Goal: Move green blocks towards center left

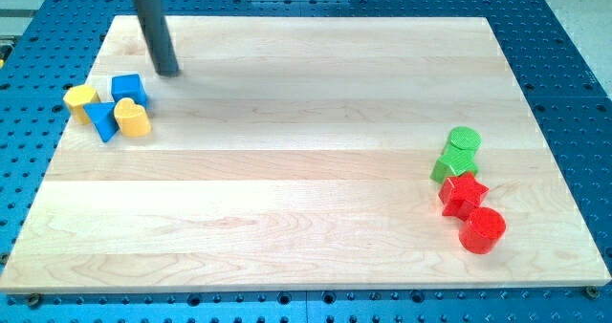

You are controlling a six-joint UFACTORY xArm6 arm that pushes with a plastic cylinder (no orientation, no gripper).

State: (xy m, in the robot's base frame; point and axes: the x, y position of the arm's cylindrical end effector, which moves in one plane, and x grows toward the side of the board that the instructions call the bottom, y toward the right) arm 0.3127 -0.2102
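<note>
A green cylinder (pixel 465 139) and a green block (pixel 449 163) just below it sit at the view's right on the wooden board (pixel 287 170); the block's shape is partly hidden. My tip (pixel 169 73) is at the view's upper left, far from the green blocks. It stands just above and to the right of the blue cube (pixel 128 88).
A red star (pixel 463 193) touches the green block from below, and a red cylinder (pixel 482 229) lies under it. At the left sit a yellow block (pixel 80 96), a blue triangle (pixel 102 120) and a yellow heart (pixel 132 118).
</note>
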